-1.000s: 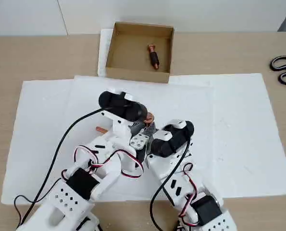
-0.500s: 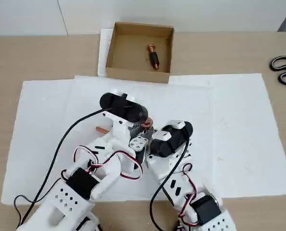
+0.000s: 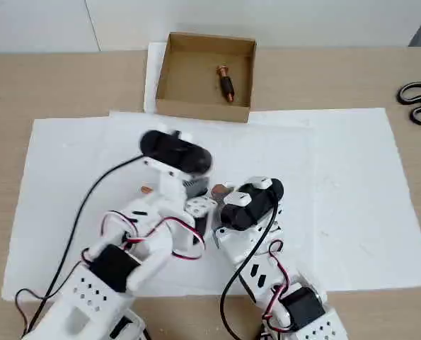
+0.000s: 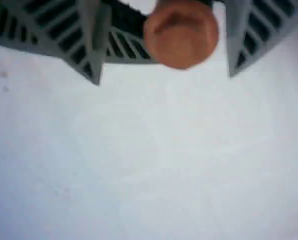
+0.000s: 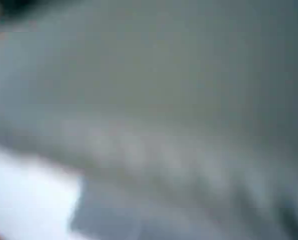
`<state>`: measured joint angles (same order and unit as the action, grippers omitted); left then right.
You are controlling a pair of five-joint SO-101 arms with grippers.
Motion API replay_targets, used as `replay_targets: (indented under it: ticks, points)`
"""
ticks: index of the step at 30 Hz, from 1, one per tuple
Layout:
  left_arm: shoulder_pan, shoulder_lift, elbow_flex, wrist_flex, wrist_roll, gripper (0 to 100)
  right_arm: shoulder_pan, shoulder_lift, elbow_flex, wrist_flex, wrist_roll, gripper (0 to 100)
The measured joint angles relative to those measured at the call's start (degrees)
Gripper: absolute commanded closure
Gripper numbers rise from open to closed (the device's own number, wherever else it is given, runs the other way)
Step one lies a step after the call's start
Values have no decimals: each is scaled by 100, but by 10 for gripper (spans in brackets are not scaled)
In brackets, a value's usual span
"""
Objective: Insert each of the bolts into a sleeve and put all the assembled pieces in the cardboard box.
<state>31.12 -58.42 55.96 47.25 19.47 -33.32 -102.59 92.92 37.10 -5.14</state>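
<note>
Left pincer (image 4: 164, 77) stands spread, a copper bolt head (image 4: 181, 32) between its grey fingers (image 4: 91, 42), contact unclear; the right pincer's grip I cannot tell; left arm (image 3: 175, 152) and right arm (image 3: 251, 202) lean close together over white paper (image 3: 352, 184) on the counter (image 3: 26, 85); one assembled piece (image 3: 226, 83) lies in the far cardboard box (image 3: 169, 71); scissors (image 3: 419, 99) far right.

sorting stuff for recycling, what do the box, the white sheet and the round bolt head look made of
Box: plain brown cardboard, matte, folded walls with raw edges. Sheet: likely thin paper or foam wrap, matte white, faintly creased; cannot tell which. Bolt head: copper-coloured, probably metal, dull sheen; plating or solid is unclear.
</note>
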Motion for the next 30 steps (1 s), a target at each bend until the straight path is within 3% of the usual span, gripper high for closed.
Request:
replay_targets:
  ticks: [14,18,24,30]
  points:
    - [-1908,0,-79,18,0,842,325,0,0,0,0,995]
    - [-2338,0,-79,396,0,841,633,9,-202,229,0,995]
    - [-2892,0,-79,905,0,841,1275,844,-1582,703,281,995]
    - [-3086,0,-79,949,0,844,1380,3279,-3771,703,703,995]
